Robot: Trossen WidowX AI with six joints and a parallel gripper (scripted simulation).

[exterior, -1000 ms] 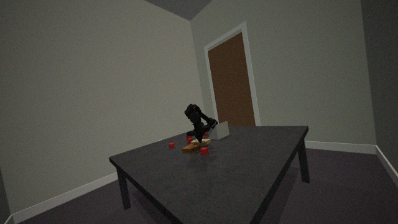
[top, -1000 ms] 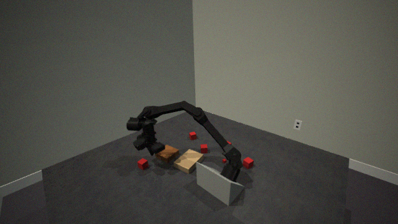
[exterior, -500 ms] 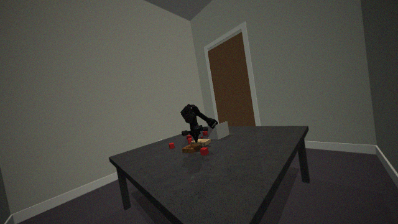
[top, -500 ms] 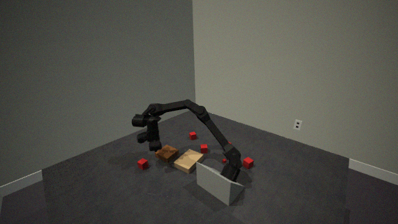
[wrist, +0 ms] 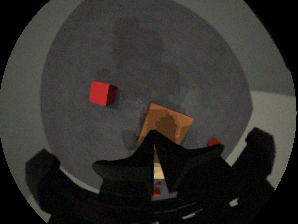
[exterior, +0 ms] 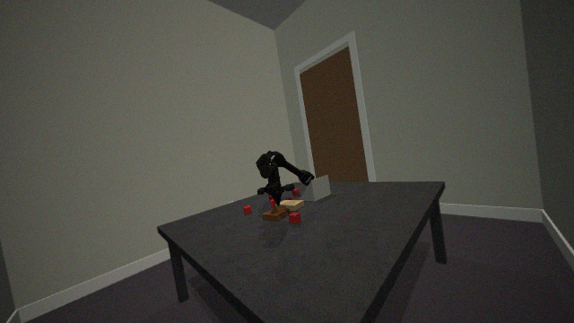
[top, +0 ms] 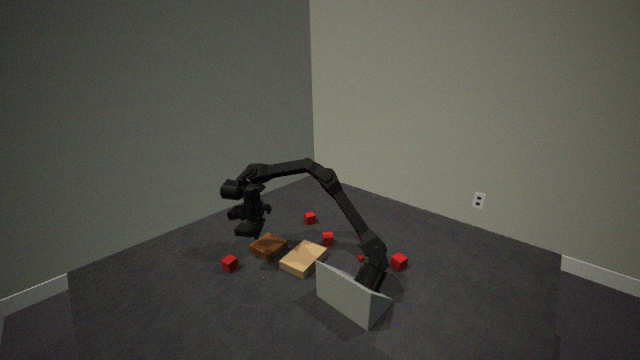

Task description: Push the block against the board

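The board (top: pixel 303 257) (exterior: pixel 291 205) (wrist: pixel 158 171) is the landmark: the brown square block (top: pixel 267 246) (exterior: pixel 274 214) (wrist: pixel 172 120) lies near it on the surface (top: pixel 175 300) (exterior: pixel 336 260) (wrist: pixel 75 60), on the side away from the arm's base, with what looks like a slim gap between the two. The board's long axis appears to run across the line to the block, so a long side faces it. The end effector (top: pixel 257 235) (exterior: pixel 278 204) (wrist: pixel 152 132) is shut narrow with nothing between its fingers, and hangs above the block's neighbourhood, farther out from the board's middle; its exact height is hard to tell. The coming push likely hinges on lowering those closed tips beyond the block's outer face, then driving inward towards the board. The block looks slightly turned relative to the board, so an off-centre push could worsen that, and a red cube (top: pixel 230 263) (exterior: pixel 294 218) (wrist: pixel 100 93) beyond the block may crowd the approach.
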